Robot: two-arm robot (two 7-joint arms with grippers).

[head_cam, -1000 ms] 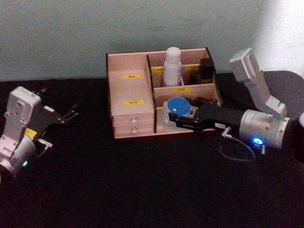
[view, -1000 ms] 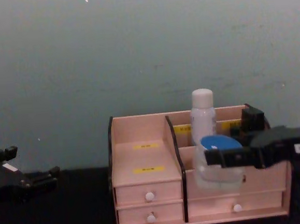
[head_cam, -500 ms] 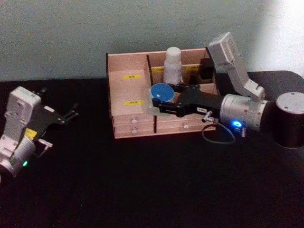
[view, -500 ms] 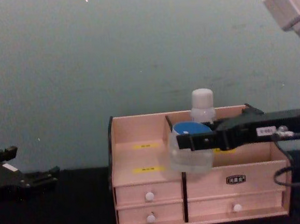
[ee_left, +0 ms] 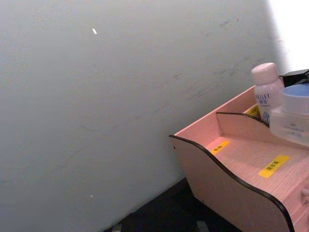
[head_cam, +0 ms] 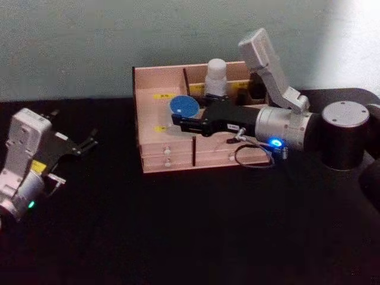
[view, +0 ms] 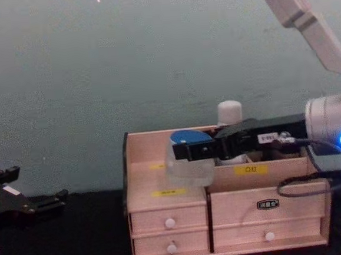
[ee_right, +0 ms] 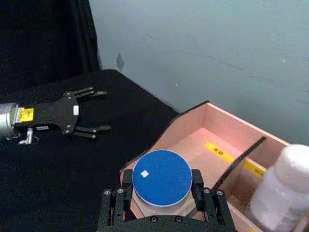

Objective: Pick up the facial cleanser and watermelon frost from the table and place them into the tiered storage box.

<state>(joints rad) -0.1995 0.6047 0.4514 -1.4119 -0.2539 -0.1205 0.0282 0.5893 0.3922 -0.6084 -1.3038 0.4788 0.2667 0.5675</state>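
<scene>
the light wooden box [head_cam: 163,155] with black side edges, yellow labels and small drawers stands upright. a clear jar [head_cam: 184,107] with a blue lid hangs upright over the box's left stepped compartment, clamped in the right gripper [ee_right: 161,180], seemingly clear of the wood. a white bottle [head_cam: 216,76] stands in the box's back row.

Head above, chest level, both facing the box [head_cam: 165,153].

The jar [head_cam: 184,107] hangs over the tiered storage box [head_cam: 165,159], front-left of the bottle [head_cam: 216,76] inside it.
</scene>
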